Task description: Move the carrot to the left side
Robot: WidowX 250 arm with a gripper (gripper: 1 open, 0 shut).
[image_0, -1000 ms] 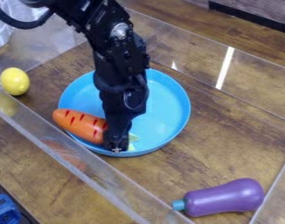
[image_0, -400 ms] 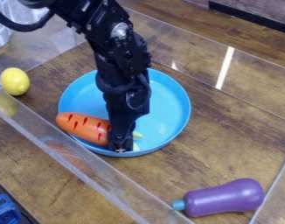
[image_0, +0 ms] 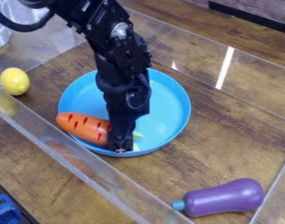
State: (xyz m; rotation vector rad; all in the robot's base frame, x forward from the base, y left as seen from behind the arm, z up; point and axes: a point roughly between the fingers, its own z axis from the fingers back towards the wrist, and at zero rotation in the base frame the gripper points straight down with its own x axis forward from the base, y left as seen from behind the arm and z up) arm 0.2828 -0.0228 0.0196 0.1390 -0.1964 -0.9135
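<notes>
The orange carrot point(image_0: 83, 126) with dark ridges lies across the front-left rim of the blue plate point(image_0: 169, 101), its tip pointing left over the rim. My black gripper point(image_0: 121, 143) points steeply down at the carrot's right end, right over the plate's front edge. The jaws stand open around that end, and one fingertip point(image_0: 115, 149) reaches the plate's rim. The gripper partly hides the carrot's leafy top.
A yellow lemon-like ball point(image_0: 14, 80) lies at the far left. A purple eggplant point(image_0: 222, 198) lies at the front right. Everything sits on a wooden floor inside a clear-walled box point(image_0: 40, 153), whose front wall runs diagonally close to the plate.
The carrot has shifted slightly and its green top, visible beside the fingers a second ago, is still in view. The arm has stayed in place.
</notes>
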